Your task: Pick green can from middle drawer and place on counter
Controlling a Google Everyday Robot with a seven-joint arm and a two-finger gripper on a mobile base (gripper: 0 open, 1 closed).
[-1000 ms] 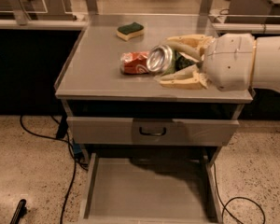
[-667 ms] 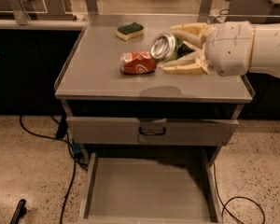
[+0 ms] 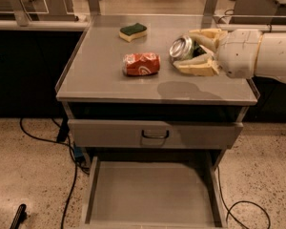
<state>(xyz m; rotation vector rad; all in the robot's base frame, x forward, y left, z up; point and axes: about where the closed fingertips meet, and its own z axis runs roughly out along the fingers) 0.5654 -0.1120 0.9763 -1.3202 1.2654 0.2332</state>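
My gripper [image 3: 193, 51] reaches in from the right and is shut on the green can [image 3: 185, 48], whose silver end faces left. It holds the can above the right part of the counter [image 3: 100, 70]; a shadow lies on the counter below it. The can is mostly hidden between the tan fingers [image 3: 200, 68]. A drawer [image 3: 150, 192] is pulled open at the bottom, its flat grey floor bare.
A crushed red-orange can [image 3: 141, 64] lies on the counter left of the gripper. A green and yellow sponge [image 3: 133, 31] sits at the back of the counter. A shut drawer front with a dark handle [image 3: 155, 135] is under the counter. Cables run on the floor.
The gripper with the green can has moved right and up, away from the red can. The view has not shifted.
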